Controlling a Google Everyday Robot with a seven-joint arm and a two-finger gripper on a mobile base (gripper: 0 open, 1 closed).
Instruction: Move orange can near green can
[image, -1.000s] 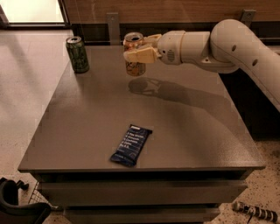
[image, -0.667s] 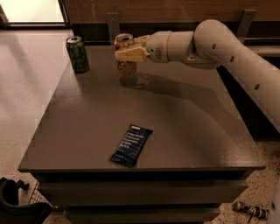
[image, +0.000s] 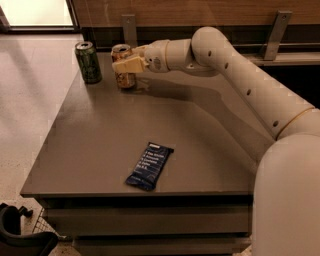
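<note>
Moved: my arm (image: 235, 75) has swung left since a moment ago, bringing the orange can (image: 125, 79) closer to the green can (image: 88, 62).
Surface: grey table (image: 200, 135) filling mid-frame.
Wrapper: dark blue snack bar (image: 149, 166), flat at lower centre, well apart from both cans.
Upper left: green can upright on the table.
Beside it: orange can upright, just to the right, not touching; whether it rests on the table I cannot tell.
Grip: my gripper (image: 127, 64) is clamped around the orange can's upper body.
Contents: both tops silver; nothing inside shows.
</note>
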